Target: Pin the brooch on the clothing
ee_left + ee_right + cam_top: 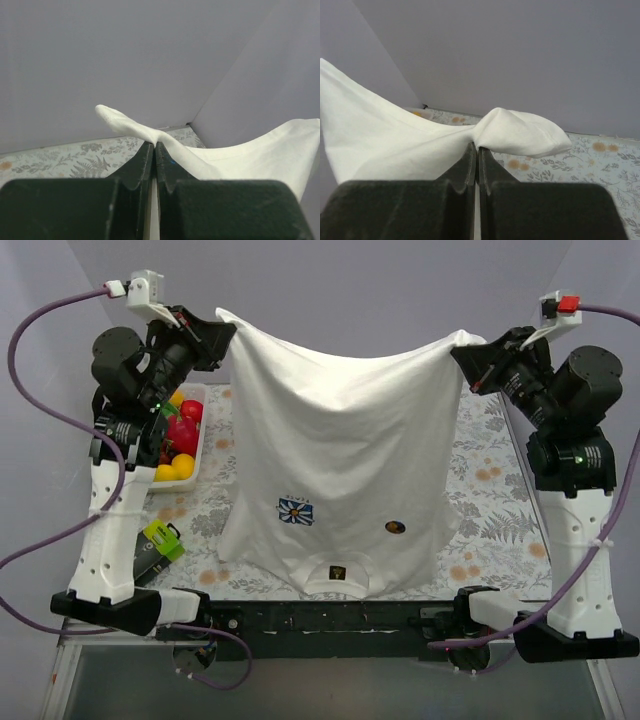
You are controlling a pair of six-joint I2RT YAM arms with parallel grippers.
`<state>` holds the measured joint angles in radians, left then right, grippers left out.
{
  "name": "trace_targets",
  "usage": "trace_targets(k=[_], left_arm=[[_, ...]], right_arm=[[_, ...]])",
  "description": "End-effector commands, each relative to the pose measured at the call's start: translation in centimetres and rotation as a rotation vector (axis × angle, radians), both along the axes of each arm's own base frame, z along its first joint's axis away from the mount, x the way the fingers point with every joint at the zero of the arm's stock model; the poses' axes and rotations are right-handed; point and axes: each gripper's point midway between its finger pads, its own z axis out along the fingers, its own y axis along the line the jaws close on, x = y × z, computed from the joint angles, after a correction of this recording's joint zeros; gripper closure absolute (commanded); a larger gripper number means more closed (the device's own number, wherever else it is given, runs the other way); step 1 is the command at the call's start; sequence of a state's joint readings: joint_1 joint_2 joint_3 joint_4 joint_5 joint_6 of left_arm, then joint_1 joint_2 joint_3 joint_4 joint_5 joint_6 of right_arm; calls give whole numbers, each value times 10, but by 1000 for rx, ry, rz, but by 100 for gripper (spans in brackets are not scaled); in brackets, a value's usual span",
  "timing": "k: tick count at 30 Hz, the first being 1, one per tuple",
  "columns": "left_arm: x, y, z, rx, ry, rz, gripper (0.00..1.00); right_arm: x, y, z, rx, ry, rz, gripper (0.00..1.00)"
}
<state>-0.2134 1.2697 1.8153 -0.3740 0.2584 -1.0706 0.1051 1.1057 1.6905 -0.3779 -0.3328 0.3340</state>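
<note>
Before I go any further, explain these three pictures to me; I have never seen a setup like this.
These are two robot arms bolted at the near edge of a table. The wide picture looks down from above and behind them; the other two come from a camera on each wrist. The left pincer and right pincer are each shut on a corner of a white T-shirt, holding it up so it hangs between them, its collar end on the flower-patterned table. A small dark round brooch sits on the shirt's chest, near a blue-and-white flower print. At the left lie a tray of colourful fruit and a green-and-black object.
</note>
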Motion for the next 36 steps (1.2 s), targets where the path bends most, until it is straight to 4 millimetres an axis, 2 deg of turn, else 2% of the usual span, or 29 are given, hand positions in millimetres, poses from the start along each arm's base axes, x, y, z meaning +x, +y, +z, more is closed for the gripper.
trace_targets(k=[1,4,7,11,13,14,15,18,21,29,33,36], left_arm=[[16,1,0,-3,-2,27,100],[13,2,11,-11,-30,25,100],[0,4,29,-16,-76,26,100],[-26,11,50,-25,-134,28,100],[-37,11,54,-28,-146,17,100],[-48,13,60,-34,-166,16,100],[-52,14,60,-34,-167,14,100],[-75,19,67,-42,-196,14,100],[-94,21,72,-46,-218,1,100],[-131,18,76,-44,-228,-59,100],[-139,21,80,-44,-242,-53,100],[-127,19,75,-33,-216,-48,100]], right_arm=[[11,-3,35,10,-113,-26,99],[7,-1,46,18,-141,-8,99],[-6,-1,65,22,-185,1,99],[-29,1,83,34,-234,27,99],[-46,0,91,39,-274,33,99],[-51,0,91,43,-278,37,99],[-55,0,90,43,-281,37,99],[-80,-2,95,41,-320,40,99],[-93,-3,95,33,-334,42,99],[-130,-8,95,17,-363,33,99],[-141,-11,100,18,-386,23,99],[-130,-14,92,19,-363,0,99]])
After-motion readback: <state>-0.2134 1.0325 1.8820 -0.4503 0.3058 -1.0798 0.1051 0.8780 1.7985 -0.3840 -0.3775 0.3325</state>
